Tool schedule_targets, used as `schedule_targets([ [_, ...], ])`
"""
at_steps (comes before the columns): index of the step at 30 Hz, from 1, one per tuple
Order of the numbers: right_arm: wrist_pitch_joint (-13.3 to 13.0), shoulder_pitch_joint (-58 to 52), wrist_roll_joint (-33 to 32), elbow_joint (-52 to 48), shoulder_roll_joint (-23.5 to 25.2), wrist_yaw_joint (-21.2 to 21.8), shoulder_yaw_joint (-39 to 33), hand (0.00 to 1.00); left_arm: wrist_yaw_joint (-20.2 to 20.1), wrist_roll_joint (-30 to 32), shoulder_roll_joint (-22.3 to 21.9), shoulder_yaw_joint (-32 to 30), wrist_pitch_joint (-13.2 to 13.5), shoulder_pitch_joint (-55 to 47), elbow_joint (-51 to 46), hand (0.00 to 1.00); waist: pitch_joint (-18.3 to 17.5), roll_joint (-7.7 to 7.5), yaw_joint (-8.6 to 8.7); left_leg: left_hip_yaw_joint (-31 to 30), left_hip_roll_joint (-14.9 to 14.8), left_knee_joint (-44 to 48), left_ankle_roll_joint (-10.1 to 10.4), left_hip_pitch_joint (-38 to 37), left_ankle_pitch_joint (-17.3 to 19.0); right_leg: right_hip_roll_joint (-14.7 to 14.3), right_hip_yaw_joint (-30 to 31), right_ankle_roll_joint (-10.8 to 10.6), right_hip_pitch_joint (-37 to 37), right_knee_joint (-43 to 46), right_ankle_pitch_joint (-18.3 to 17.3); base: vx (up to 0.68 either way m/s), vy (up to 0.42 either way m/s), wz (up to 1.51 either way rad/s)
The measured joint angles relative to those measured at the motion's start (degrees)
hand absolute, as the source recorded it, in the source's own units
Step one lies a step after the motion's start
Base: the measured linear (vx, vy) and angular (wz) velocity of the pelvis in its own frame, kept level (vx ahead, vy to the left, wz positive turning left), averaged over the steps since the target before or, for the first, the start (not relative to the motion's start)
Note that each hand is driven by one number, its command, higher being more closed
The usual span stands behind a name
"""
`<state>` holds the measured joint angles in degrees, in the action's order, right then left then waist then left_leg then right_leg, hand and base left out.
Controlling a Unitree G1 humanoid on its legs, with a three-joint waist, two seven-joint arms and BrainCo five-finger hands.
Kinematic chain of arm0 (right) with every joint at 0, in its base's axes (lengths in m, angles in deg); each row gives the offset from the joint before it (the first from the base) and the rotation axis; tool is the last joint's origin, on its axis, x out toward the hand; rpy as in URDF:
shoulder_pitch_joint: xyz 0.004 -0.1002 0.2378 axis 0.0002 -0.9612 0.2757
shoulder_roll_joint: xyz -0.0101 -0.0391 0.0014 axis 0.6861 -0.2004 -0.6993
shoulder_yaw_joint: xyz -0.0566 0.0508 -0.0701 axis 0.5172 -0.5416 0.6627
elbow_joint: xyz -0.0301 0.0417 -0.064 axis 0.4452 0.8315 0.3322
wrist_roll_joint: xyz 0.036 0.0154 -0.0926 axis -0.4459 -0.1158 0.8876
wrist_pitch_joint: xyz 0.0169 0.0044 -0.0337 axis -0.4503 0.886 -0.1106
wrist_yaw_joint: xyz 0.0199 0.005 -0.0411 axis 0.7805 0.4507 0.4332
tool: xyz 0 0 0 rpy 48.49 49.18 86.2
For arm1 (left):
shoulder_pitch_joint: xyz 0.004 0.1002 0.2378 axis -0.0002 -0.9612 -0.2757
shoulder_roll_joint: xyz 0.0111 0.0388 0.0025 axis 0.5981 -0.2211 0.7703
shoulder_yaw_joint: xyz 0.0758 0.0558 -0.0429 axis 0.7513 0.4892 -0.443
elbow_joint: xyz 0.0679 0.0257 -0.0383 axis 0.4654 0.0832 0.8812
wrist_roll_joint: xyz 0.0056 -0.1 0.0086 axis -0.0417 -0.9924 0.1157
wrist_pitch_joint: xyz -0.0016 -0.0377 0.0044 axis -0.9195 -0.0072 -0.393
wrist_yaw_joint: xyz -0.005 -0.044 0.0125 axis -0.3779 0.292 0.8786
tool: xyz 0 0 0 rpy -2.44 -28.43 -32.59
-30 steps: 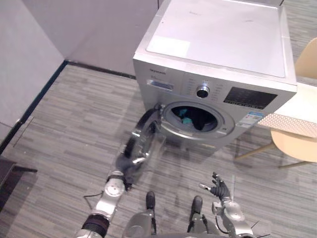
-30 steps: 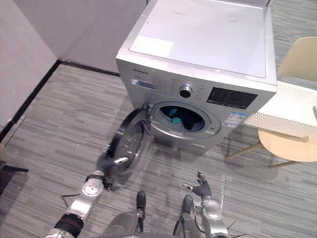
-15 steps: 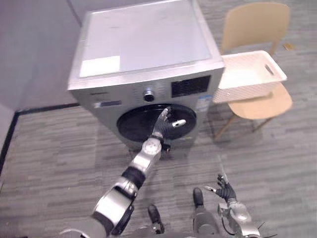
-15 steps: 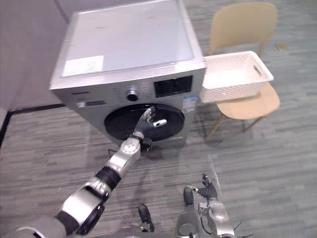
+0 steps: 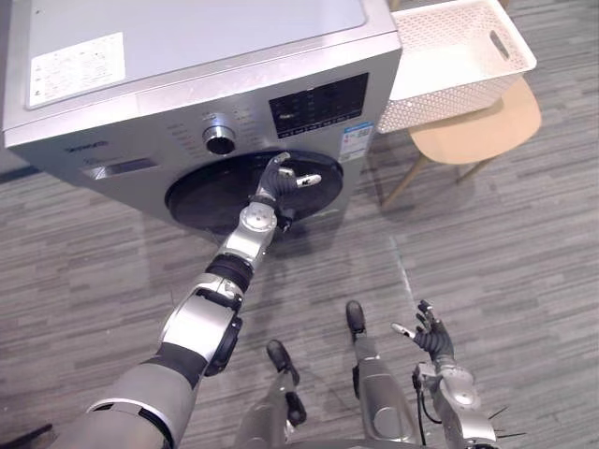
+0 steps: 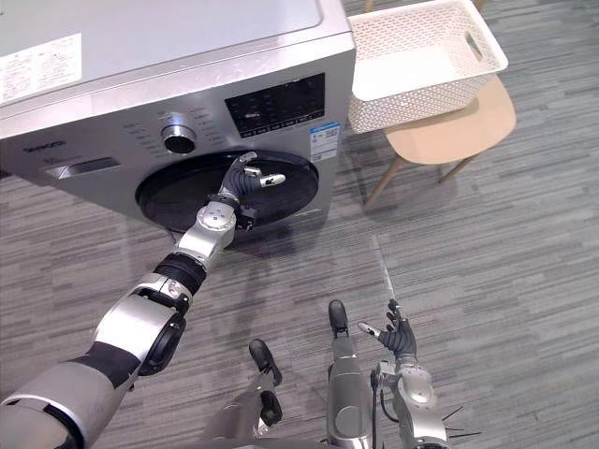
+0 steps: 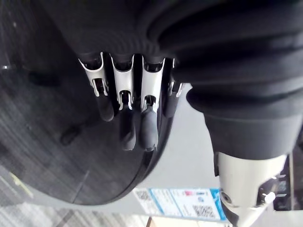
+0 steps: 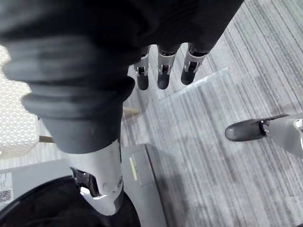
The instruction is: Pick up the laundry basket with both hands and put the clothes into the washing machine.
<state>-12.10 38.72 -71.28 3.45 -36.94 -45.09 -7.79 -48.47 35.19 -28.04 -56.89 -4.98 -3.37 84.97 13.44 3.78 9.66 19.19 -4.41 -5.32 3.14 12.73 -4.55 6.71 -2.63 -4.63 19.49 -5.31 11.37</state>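
The silver washing machine (image 5: 187, 56) stands in front of me with its round black door (image 5: 206, 192) shut. My left hand (image 5: 274, 182) reaches out to the door's right side, open, with its straight fingers (image 7: 125, 123) against the dark glass and its thumb spread. The white lattice laundry basket (image 5: 440, 103) sits on a chair to the right of the machine, and its inside looks bare and white. Low at the right, my right hand (image 5: 430, 337) hangs open over the floor, holding nothing.
A pale wooden chair (image 5: 487, 126) carries the basket, and its legs angle down to the floor beside the machine's right corner. Grey striped carpet (image 5: 524, 243) stretches between the machine, the chair and me.
One second ago the door stood open with clothes showing in the drum. My left hand swung it shut and now rests on it. The camera has moved towards the machine.
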Motion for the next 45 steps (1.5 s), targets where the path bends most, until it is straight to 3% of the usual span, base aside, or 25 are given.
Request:
schedule_targets([
  [2, -0.2, -0.3, 0.1, 2.1, 0.6, -0.5, -0.8, 0.0, 1.4, 0.1, -0.7, 1.2, 0.8, -9.1, -8.5, 0.0, 0.0, 0.0, -0.19, -2.1, -0.2, 0.0, 0.2, -2.1, -0.3, 0.0, -2.4, 0.5, -3.5, 0.0, -1.2, 0.07, 0.004, 0.57],
  [4, -0.7, 0.4, 0.2, 7.2, 1.1, -1.2, -1.8, 0.0, 1.7, -0.1, -1.5, 3.0, 1.7, -20.8, -17.2, 0.0, -0.5, 0.09, -1.89, -4.6, -0.4, 0.0, 0.3, -3.6, -0.3, 0.0, -5.1, 0.5, -6.5, 0.0, -2.4, 0.07, 0.003, 0.63],
  [6, -0.7, 1.6, 0.9, 10.2, 1.1, -1.3, -2.1, 0.0, 1.4, -1.8, -1.5, 3.4, 2.4, -28.5, -21.7, 0.0, -0.8, 0.02, -3.78, -6.4, -0.3, 0.0, 0.4, -3.6, -0.4, 0.0, -6.9, 0.3, -7.6, -0.1, -2.7, 0.04, 0.0, 0.48],
  [9, -0.6, 3.3, 2.0, 13.2, 1.4, -1.5, -1.9, 0.0, 0.4, -5.3, -1.1, 4.3, 3.3, -41.2, -26.6, 0.0, -1.1, -0.02, -4.72, -9.7, 0.2, 0.1, 0.5, -5.3, -0.5, 0.3, -10.3, 0.1, -11.5, -0.3, -3.8, 0.04, 0.015, 0.6],
  [10, -0.5, 3.3, 2.5, 13.6, 1.5, -1.5, -2.0, 0.0, -0.2, -5.7, -1.1, 4.4, 3.4, -43.3, -26.9, 0.0, -1.2, -0.05, -4.94, -10.3, 0.3, 0.3, 0.6, -5.9, -0.5, 0.5, -11.0, 0.0, -12.6, -0.3, -4.1, 0.06, 0.044, 0.63],
  [12, 0.2, 3.5, 3.7, 16.0, 2.0, -1.4, -1.0, 0.0, -2.6, -6.5, -1.3, 4.1, 4.2, -50.8, -25.8, 0.0, -3.1, -0.59, -7.28, -12.7, 0.7, 2.4, 0.2, -6.4, 0.6, 1.0, -13.7, -0.4, -15.8, -0.3, -5.2, 0.05, 0.04, 0.61],
  [16, 0.4, 5.4, 5.3, 18.2, 2.2, -1.4, 0.6, 0.0, -3.8, -6.6, -2.4, -0.4, 4.4, -53.6, -17.7, 0.0, -3.4, -0.91, -8.49, -16.8, 1.7, 6.4, -0.4, -4.9, 1.9, 1.7, -18.9, -1.0, -19.3, 0.4, -6.8, -0.05, 0.059, 0.82],
  [18, 0.5, 6.1, 5.7, 18.8, 2.0, -1.4, 0.6, 0.0, -3.8, -6.5, -2.7, -4.9, 4.3, -53.9, -10.5, 0.0, -4.0, -0.78, -8.72, -10.9, 0.1, 9.3, -2.2, -1.9, 3.7, 2.8, -25.0, -1.9, -20.4, 1.6, -8.6, -0.06, 0.067, 1.21],
  [21, 1.2, 6.5, 6.2, 20.1, 1.2, -1.4, 0.6, 0.0, -3.7, -6.1, -2.7, -9.6, 4.1, -54.1, -6.1, 0.0, -4.1, -0.99, -9.16, 0.2, -2.4, 11.1, -2.3, -0.9, 3.7, 4.4, -28.1, -2.7, -20.2, 2.5, -9.1, 0.06, 0.096, 0.76],
  [24, 1.7, 7.5, 7.1, 20.3, 1.2, -1.2, 1.3, 0.0, -3.7, -4.3, -0.8, -13.9, 4.0, -57.5, -4.1, 0.0, -4.4, -2.43, -10.72, 1.3, -1.3, 14.6, -3.4, 0.1, 6.3, 7.2, -28.6, -3.9, -20.5, 3.9, -9.9, 0.1, 0.132, 0.23],
  [26, 1.7, 8.2, 8.0, 20.3, 1.2, -1.0, 1.6, 0.0, -3.7, -4.1, -0.5, -15.4, 4.0, -58.2, -3.5, 0.0, -4.4, -2.58, -10.77, 0.5, -0.5, 17.9, -3.8, 1.4, 9.0, 8.0, -29.1, -4.9, -21.4, 4.1, -10.6, 0.13, 0.146, 0.27],
  [27, 1.8, 8.5, 8.4, 20.3, 1.2, -0.9, 1.7, 0.0, -3.7, -4.1, -0.5, -16.5, 4.0, -59.2, -3.5, 0.0, -4.4, -2.77, -10.96, -0.3, -0.2, 22.3, -4.4, 2.6, 12.2, 8.8, -29.9, -6.8, -22.3, 5.2, -12.0, 0.16, 0.2, 0.38],
  [29, 1.8, 8.8, 9.2, 20.2, 1.2, -0.7, 2.4, 0.0, -3.8, -3.8, -0.7, -17.7, 4.0, -60.2, -3.6, 0.0, -4.5, -2.92, -10.98, -1.3, -0.2, 28.1, -5.0, 4.2, 16.5, 11.0, -30.3, -8.8, -22.1, 10.7, -15.1, 0.17, 0.193, 0.36],
  [31, 1.9, 8.4, 9.8, 20.2, 0.9, -0.5, 3.2, 0.0, -3.7, -3.7, -0.6, -18.2, 4.0, -60.8, -3.6, 0.0, -5.1, -3.77, -10.89, -4.0, 1.7, 31.1, -6.1, 4.4, 20.3, 16.6, -29.0, -8.2, -18.9, 25.5, -17.6, 0.31, 0.25, 0.64],
  [32, 2.3, 8.4, 10.1, 19.7, 0.8, 0.0, 4.1, 0.0, -3.7, -3.7, -0.9, -18.2, 4.0, -60.8, -3.9, 0.0, -5.3, -3.06, -10.5, -6.5, 2.8, 31.1, -6.9, 3.0, 20.7, 18.5, -23.1, -3.2, -13.4, 38.5, -14.3, 0.36, 0.251, 0.69],
  [33, 2.4, 8.5, 10.2, 19.7, 1.0, 0.1, 4.2, 0.0, -3.7, -3.7, -0.8, -18.2, 4.0, -60.8, -4.0, 0.0, -5.2, -3.23, -10.5, -7.6, 2.9, 31.1, -7.3, 2.4, 20.9, 18.3, -20.1, -2.0, -11.1, 43.3, -12.4, 0.4, 0.196, 1.03],
  [34, 2.5, 8.4, 10.4, 19.6, 1.6, 0.4, 4.7, 0.0, -3.5, -3.7, -0.1, -18.1, 4.0, -60.0, -4.5, 0.0, -4.7, -2.69, -10.06, -11.3, 2.8, 30.7, -7.8, 1.2, 21.2, 14.5, -15.4, -3.5, -8.1, 50.1, -18.4, 0.41, 0.055, 1.28],
  [35, 2.5, 8.4, 10.4, 19.5, 1.8, 0.4, 5.4, 0.0, -3.4, -3.8, -0.2, -18.1, 4.1, -59.4, -5.3, 0.0, -4.5, -3.16, -10.08, -14.9, 3.3, 28.4, -7.9, -1.6, 21.3, 9.8, -13.9, -1.7, -6.2, 51.1, -24.0, 0.52, 0.019, 1.58],
  [36, 2.5, 8.4, 10.4, 18.8, 1.7, 0.4, 5.6, 0.0, -3.0, -3.9, -0.2, -18.1, 4.3, -58.3, -5.6, 0.0, -4.4, -3.28, -10.21, -17.5, 4.0, 26.3, -7.9, -4.0, 21.3, 6.6, -13.6, 0.3, -4.5, 49.5, -25.8, 0.46, -0.006, 1.32],
  [38, 2.4, 8.5, 10.3, 16.1, 1.1, 0.3, 5.6, 0.0, -2.4, -4.3, -1.1, -18.1, 4.4, -56.9, -5.7, 0.0, -4.2, -3.0, -9.92, -21.2, 4.9, 24.0, -8.1, -7.6, 21.4, 2.2, -12.0, 0.9, 0.1, 43.9, -26.6, 0.47, -0.041, 1.46],
  [40, 2.1, 8.9, 10.3, 14.5, 0.0, 0.3, 5.6, 0.0, -2.3, -4.4, -1.7, -17.9, 4.5, -55.0, -5.7, 0.0, -3.2, -2.78, -8.72, -27.1, 6.3, 22.6, -8.2, -10.9, 21.7, -0.3, -8.4, 0.2, 4.4, 33.8, -24.1, 0.51, -0.127, 1.92],
  [42, 2.2, 8.7, 10.3, 14.5, -1.0, 0.3, 5.6, 0.0, -1.4, -4.3, -2.4, -17.4, 5.2, -53.4, -6.7, 0.0, -1.6, -3.95, -8.4, -33.2, 7.2, 21.6, -5.9, -15.9, 23.1, -0.1, -3.4, -1.0, 5.3, 19.0, -14.4, 0.53, -0.258, 2.03],
  [43, 2.3, 8.4, 10.3, 14.6, -1.2, 0.3, 5.6, 0.0, -1.3, -4.3, -2.6, -17.2, 5.5, -53.7, -7.1, 0.0, -1.7, -4.02, -8.2, -34.4, 7.3, 21.7, -5.5, -16.8, 23.9, 0.4, -3.1, -0.6, 5.6, 19.9, -11.7, 0.55, -0.358, 1.97],
  [44, 2.7, 7.8, 10.5, 14.7, -1.8, 0.3, 5.6, 0.0, -1.3, -4.3, -3.4, -16.9, 5.7, -54.5, -7.3, 0.0, -2.3, -2.88, -7.51, -37.8, 5.7, 22.4, -4.0, -18.0, 25.2, 0.3, -3.4, 1.8, 5.9, 24.9, -7.7, 0.47, -0.309, 1.32],
  [45, 2.7, 8.4, 10.6, 14.8, -2.1, 0.4, 5.7, 0.0, -1.3, -4.3, -3.9, -16.9, 5.7, -54.9, -7.3, 0.0, -2.3, -1.78, -8.01, -38.3, 4.8, 23.7, -3.6, -17.5, 25.1, 0.2, -5.2, 2.4, 5.8, 26.4, -9.7, 0.57, -0.358, 1.2],
])
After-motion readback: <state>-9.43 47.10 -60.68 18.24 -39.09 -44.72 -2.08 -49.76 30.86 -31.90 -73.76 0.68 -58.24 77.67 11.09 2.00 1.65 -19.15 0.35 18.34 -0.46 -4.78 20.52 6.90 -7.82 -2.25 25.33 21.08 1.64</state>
